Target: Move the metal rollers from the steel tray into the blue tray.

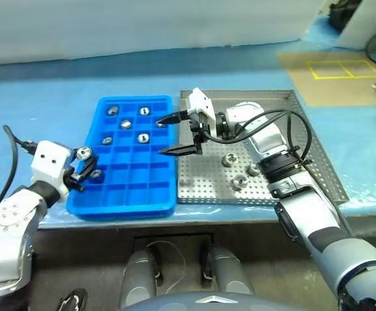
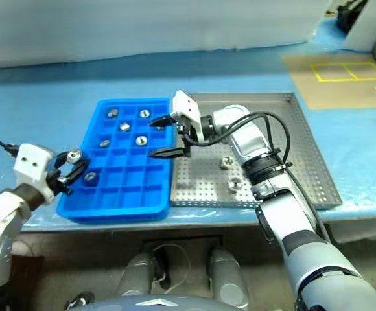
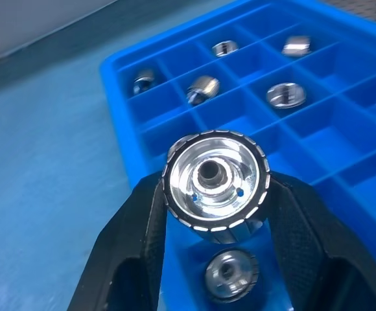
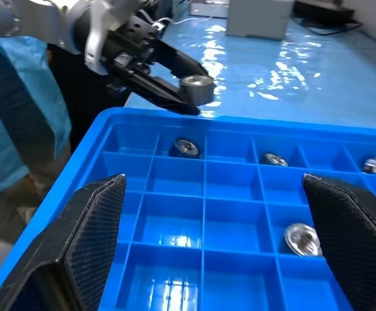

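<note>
Left wrist view gives you the relation that matters: the left gripper [image 3: 215, 194] has its two black fingers pinched on a metal roller [image 3: 215, 188], whose bore faces the camera, so its axis runs along the fingers rather than across them. The blue tray [image 3: 343, 155] lies below and ahead of that roller, and in the compartment directly under it another roller [image 3: 230, 275] already sits. You would judge that the drop calls for an empty cell just beside that one, not the one straight below.

In the head views you see the same held roller [image 1: 83, 153] hanging over the tray's left edge, near the corner closest to the robot, with the occupied cell [image 1: 96, 173] next to it. Six more rollers rest in the far compartments [image 1: 124, 123].

Your right gripper [image 1: 176, 136] stands spread wide with nothing between its fingers, poised over the seam where the blue tray meets the steel tray [image 1: 317, 155]. Three rollers remain on the perforated floor [image 1: 228, 159], toward the robot's right of that gripper and nearer the body. That arm is clearly the closer one for them; you would need to swing it back over the steel tray.
</note>
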